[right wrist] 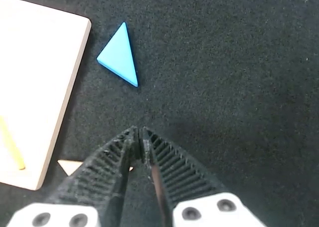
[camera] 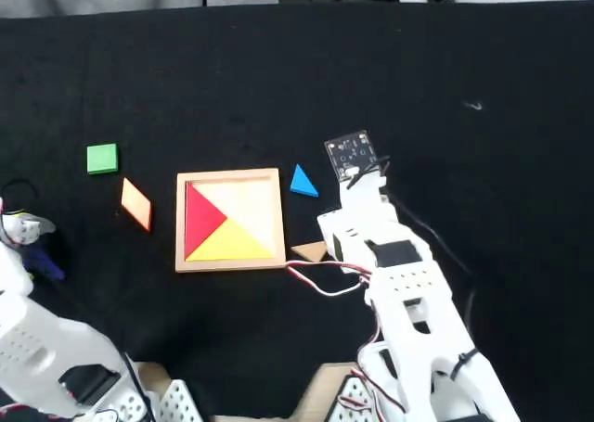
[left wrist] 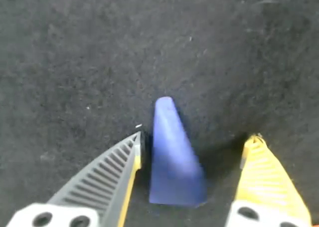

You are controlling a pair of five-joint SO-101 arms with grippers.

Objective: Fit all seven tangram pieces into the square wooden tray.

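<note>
1. Spread wide at the left gripper (left wrist: 197,137), straddling a violet piece (left wrist: 172,157) lying on the black cloth (left wrist: 75,47); just beside the grey finger (left wrist: 107,177), clearly apart from the yellow finger (left wrist: 264,182); touching the grey one or not, impossible to tell.
2. Pressed together tip against tip at the right gripper (right wrist: 138,132), black fingers (right wrist: 172,167) poised over bare cloth.
3. Ahead of those tips, per the right wrist view: a light blue triangle (right wrist: 119,57) flat on the cloth, near the outer side of the tray (right wrist: 60,72) yet apart from it. Beside one black finger and partly hidden behind it, a tan triangle (right wrist: 70,166) near the tray's corner.
4. Added by the high view: inside the square wooden tray, a red triangle (camera: 202,220) along the left side and a yellow triangle (camera: 232,244) along the near side, meeting on a diagonal at the centre; bare wood across the far and right parts.
5. Added there too: left of the tray, an orange parallelogram (camera: 136,204) near its rim and a green square (camera: 102,159) farther off, both on the cloth and outside the tray.
6. Placed by the same view: the violet piece at the table's left edge beside the left arm (camera: 37,348), well apart from the tray; the right arm (camera: 408,292) stretched over the cloth just right of the tray, with the light blue triangle beyond it and the tan triangle at the tray's near right corner.
</note>
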